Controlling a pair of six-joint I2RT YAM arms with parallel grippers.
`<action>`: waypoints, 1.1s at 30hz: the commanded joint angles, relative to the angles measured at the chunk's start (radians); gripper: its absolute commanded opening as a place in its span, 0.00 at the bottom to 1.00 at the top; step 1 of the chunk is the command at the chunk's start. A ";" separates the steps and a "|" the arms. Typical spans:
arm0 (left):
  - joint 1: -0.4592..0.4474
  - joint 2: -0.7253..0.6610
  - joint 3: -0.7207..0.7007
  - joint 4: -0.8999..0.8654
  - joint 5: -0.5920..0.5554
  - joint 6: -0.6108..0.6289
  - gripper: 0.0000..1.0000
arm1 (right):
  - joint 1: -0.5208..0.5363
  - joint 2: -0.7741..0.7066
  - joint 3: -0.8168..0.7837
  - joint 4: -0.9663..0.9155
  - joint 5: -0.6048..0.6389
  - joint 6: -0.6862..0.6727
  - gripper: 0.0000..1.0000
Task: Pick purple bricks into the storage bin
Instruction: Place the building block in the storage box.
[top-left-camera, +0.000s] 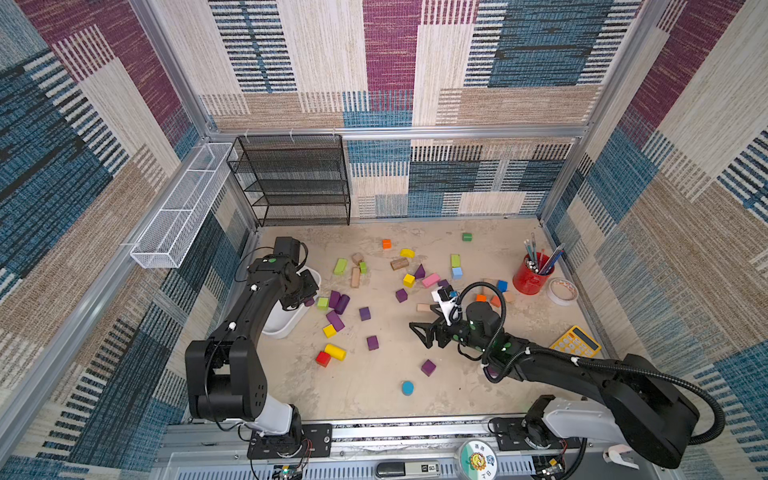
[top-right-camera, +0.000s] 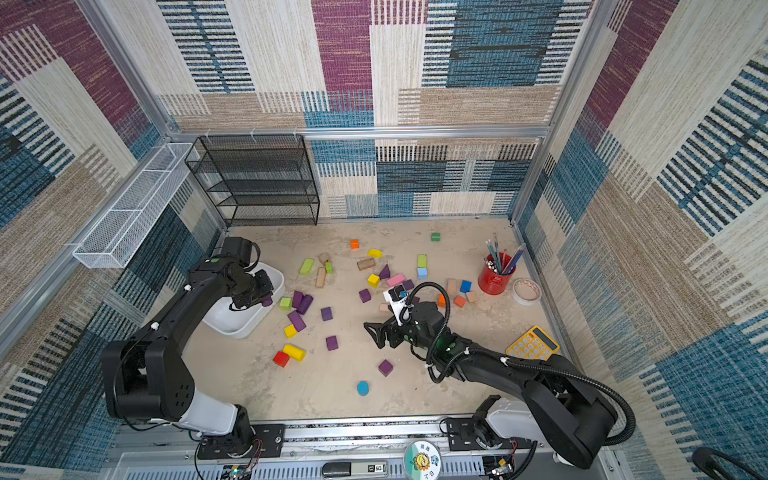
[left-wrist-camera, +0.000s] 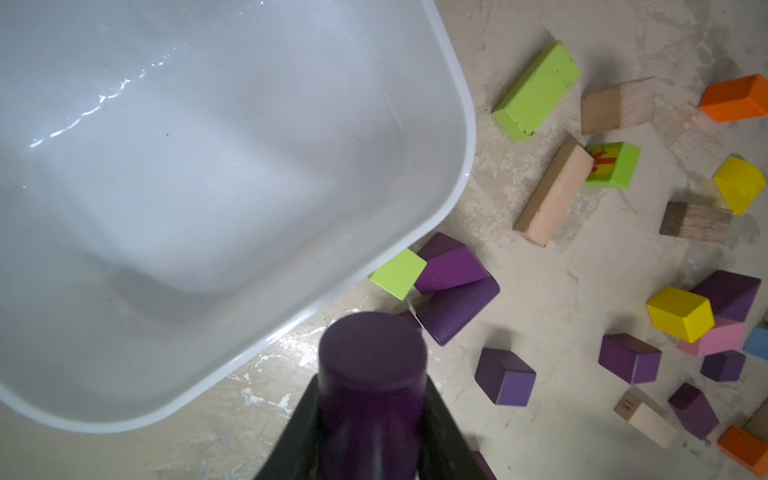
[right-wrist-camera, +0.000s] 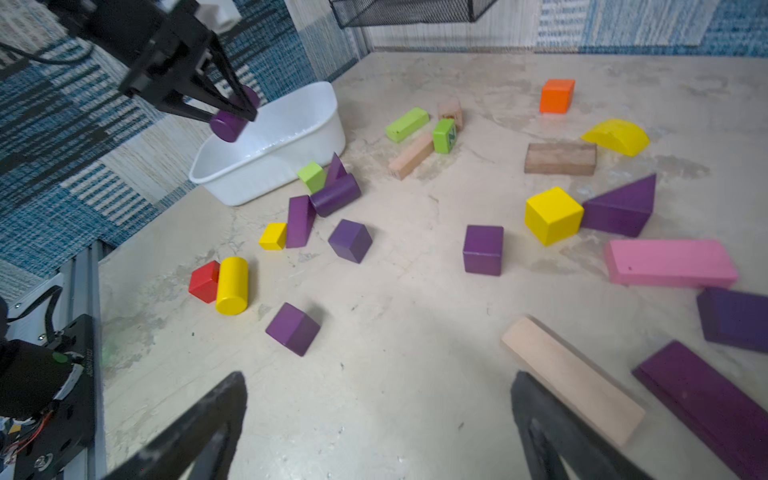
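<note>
Grips a purple cylinder (right-wrist-camera: 226, 126) in the left end effector (right-wrist-camera: 235, 116), clenched on its curved sides and lifted clear of the table (top-left-camera: 374, 395). Hangs right at the rim of the storage bin (right-wrist-camera: 270, 174), on the side facing the scattered blocks; seen end-on from the left wrist, just outside the bin's rounded corner. Holds the right end effector (top-left-camera: 419, 336) spread wide, grasping nothing, low over the table and well apart from the bin.

Just beside the bin's wall: a green cube (top-left-camera: 323, 303), then a purple wedge (top-left-camera: 334, 298) and a lying purple cylinder (top-left-camera: 342, 304), touching each other. Near the bin: a purple bar (top-left-camera: 335, 320) against a yellow cube (top-left-camera: 329, 331), and a purple cube (top-left-camera: 365, 313). Farther from the bin: another purple cube (top-left-camera: 372, 343) and a third purple cube (top-left-camera: 428, 367). Well apart from the bin: a purple prism (top-left-camera: 420, 272) near the pink bar (top-left-camera: 431, 280).
</note>
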 joint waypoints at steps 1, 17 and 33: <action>0.025 0.030 0.028 0.018 0.044 -0.005 0.23 | 0.018 -0.007 0.023 0.060 0.000 -0.049 0.99; 0.081 0.188 0.133 0.090 0.023 -0.057 0.22 | 0.054 0.152 0.146 0.119 -0.023 -0.142 1.00; 0.120 0.371 0.225 0.171 0.011 -0.146 0.23 | 0.057 0.125 0.066 0.183 -0.032 -0.143 1.00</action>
